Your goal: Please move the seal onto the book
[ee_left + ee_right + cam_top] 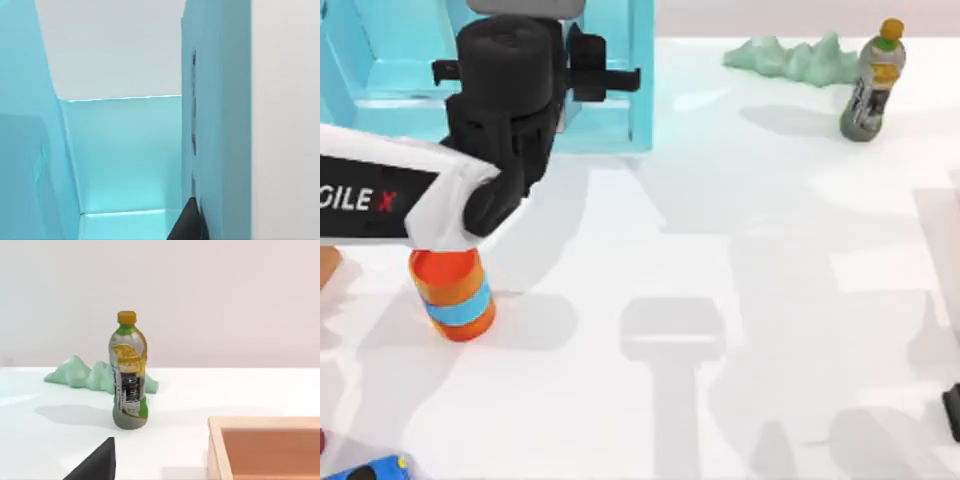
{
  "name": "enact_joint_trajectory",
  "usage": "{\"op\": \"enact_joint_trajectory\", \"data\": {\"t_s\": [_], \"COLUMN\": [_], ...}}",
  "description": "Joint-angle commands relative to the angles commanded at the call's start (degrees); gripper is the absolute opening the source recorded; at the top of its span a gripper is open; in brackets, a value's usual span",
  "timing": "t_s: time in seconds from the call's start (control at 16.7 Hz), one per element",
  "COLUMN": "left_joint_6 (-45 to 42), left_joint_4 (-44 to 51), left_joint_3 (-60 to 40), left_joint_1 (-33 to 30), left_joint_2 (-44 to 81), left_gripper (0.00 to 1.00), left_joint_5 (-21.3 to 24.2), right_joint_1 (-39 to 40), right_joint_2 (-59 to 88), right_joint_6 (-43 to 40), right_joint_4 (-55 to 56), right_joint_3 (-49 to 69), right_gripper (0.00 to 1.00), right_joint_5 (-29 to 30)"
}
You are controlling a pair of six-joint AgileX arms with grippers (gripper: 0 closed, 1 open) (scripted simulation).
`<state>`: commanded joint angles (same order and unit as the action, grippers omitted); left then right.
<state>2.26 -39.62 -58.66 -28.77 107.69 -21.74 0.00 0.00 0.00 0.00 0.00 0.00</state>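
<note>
From above, the left arm's tool (535, 70) is at the light-blue shelf unit (640, 90) in the far left corner of the bench (740, 300), and its bulky black wrist hides its fingers, so I cannot tell how far it is open or whether it holds anything. The seal and the book cannot be made out, so their position relative to the tool cannot be told. An orange can (455, 292) is partly hidden under the left arm, and a bottle (872, 82) stands far right.

The light-blue shelf unit (125, 155) stands close, its side panels rising around an open compartment, with a dark fingertip (187, 225) by its right-hand wall.
</note>
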Motion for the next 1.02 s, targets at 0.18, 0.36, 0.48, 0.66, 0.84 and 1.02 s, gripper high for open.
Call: {"op": "enact_joint_trajectory", "data": {"t_s": [0.18,0.36,0.48,0.66,0.84,1.02], "left_joint_6": [0.4,0.5,0.4,0.2,0.2,0.6], "left_joint_4": [6.9,12.7,15.6,17.8,17.9,18.0], "left_joint_3": [5.2,9.2,11.1,12.5,12.6,12.5], "left_joint_1": [-2.9,-5.1,-6.1,-6.9,-6.9,-6.8], "left_joint_2": [-12.8,-24.0,-29.4,-33.4,-33.5,-32.8], "left_gripper": [0.0,0.0,0.0,0.0,0.0,0.0], "left_joint_5": [-3.3,-6.7,-8.6,-10.1,-10.2,-10.4], "right_joint_1": [0.0,0.0,0.0,0.0,0.0,0.0], "right_joint_2": [0.0,0.0,0.0,0.0,0.0,0.0], "right_joint_6": [0.0,0.0,0.0,0.0,0.0,0.0], "right_joint_4": [0.0,0.0,0.0,0.0,0.0,0.0], "right_joint_3": [0.0,0.0,0.0,0.0,0.0,0.0], "right_gripper": [1.0,1.0,1.0,1.0,1.0,1.0], "right_joint_5": [0.0,0.0,0.0,0.0,0.0,0.0]}}
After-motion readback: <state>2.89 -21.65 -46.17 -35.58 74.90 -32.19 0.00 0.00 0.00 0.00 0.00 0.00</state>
